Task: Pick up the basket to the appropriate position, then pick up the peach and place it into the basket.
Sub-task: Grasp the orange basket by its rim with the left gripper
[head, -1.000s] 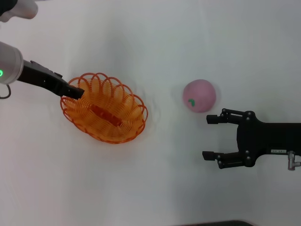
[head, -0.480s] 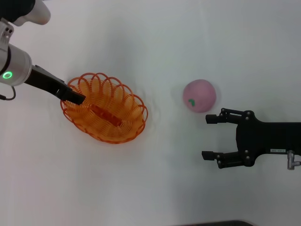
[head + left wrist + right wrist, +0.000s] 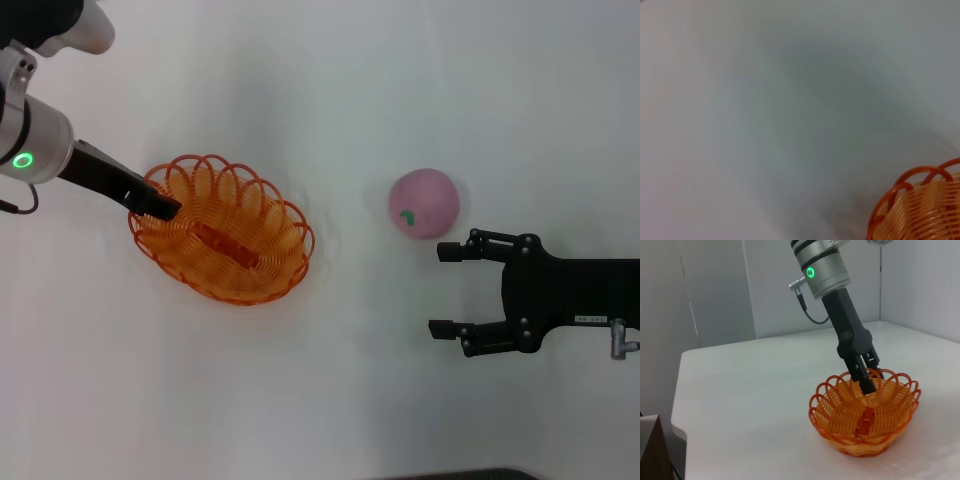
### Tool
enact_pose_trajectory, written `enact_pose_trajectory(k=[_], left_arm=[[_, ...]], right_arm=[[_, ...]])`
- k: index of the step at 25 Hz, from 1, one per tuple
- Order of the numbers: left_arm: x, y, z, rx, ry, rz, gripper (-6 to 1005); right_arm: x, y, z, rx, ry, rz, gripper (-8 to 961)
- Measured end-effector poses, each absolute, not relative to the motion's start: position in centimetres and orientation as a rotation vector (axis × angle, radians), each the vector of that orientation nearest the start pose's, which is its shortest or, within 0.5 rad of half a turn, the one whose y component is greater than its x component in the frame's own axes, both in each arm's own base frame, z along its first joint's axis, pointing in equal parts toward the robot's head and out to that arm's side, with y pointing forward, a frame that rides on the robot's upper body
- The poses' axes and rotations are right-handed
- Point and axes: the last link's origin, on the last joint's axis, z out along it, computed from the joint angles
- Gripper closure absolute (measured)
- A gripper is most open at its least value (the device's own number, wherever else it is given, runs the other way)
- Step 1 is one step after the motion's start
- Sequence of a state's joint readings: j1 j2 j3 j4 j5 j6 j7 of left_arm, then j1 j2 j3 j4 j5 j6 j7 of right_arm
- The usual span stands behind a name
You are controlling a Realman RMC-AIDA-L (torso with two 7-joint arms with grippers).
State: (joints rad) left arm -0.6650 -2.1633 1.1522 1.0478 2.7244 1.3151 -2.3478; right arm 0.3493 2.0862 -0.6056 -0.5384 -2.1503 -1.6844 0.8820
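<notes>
The orange wire basket sits on the white table at the left. It also shows in the right wrist view and at the edge of the left wrist view. My left gripper reaches down at the basket's left rim, one finger inside and one outside the loops, part open; it also shows in the right wrist view. The pink peach lies right of the middle. My right gripper is open and empty, just in front of the peach, not touching it.
The white table has nothing else on it. A dark edge shows at the table's front. In the right wrist view a grey wall stands behind the table, and the table's edge drops off there.
My left arm's wrist has shifted a little while its fingertips stay at the basket's rim. The basket, the peach and the right arm have not moved.
</notes>
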Motion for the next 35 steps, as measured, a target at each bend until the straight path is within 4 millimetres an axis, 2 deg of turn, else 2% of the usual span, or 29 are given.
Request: enact_pose_trajectory(k=[3,14,24,30,35], left_arm=[[-22.4,38.0,-2.4,-2.525,-0.950,0.423,328],[-22.3,37.7,-2.8,-2.542,-0.937,0.447,760],[-21.8,37.9,-2.2,-2.502,-1.043,0.428,835],[-21.2,37.9,-1.2,-2.463,-1.189,0.419,874],[-21.1,37.7,0.2,-2.449,-1.350,0.331,895]], right_arm=[[31.9,24.0,-2.4,-2.827,0.315,0.650,35],[31.8,24.2,-2.3,-2.825,0.310,0.650,35],[31.8,24.3,-2.3,-2.820,0.308,0.654,35],[31.7,24.4,-2.3,-2.818,0.329,0.661,34],[31.6,24.4,-2.2,-2.820,0.338,0.666,34]])
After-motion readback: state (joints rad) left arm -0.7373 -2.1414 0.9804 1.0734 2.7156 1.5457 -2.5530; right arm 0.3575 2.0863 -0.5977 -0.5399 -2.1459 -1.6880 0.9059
